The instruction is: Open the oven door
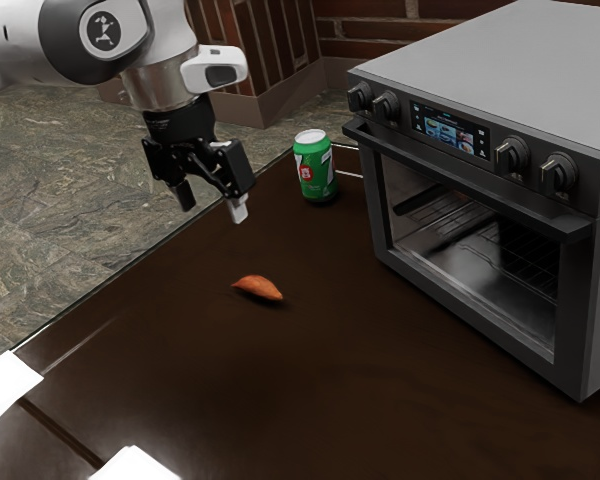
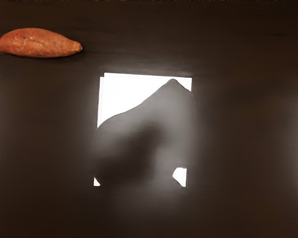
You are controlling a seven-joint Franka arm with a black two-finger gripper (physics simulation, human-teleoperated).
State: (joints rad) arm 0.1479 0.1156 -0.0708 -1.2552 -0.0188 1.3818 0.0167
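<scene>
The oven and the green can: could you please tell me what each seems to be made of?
Oven: probably painted or brushed metal, judging by its flat, even matte grey body; its door has a see-through pane, likely glass, with racks visible behind.
Green can: likely thin printed aluminium, with a pale, metallic-looking rim.

The worktop (image 1: 180,390) under the end effector (image 1: 211,204) has a smooth, glossy finish. Farther from it than the shiny metal can (image 1: 315,172), the oven (image 1: 510,50) looks like matt metal, its door (image 1: 470,328) glazed with smooth glass. The sweet potato (image 1: 257,288) has slightly rough skin.
</scene>
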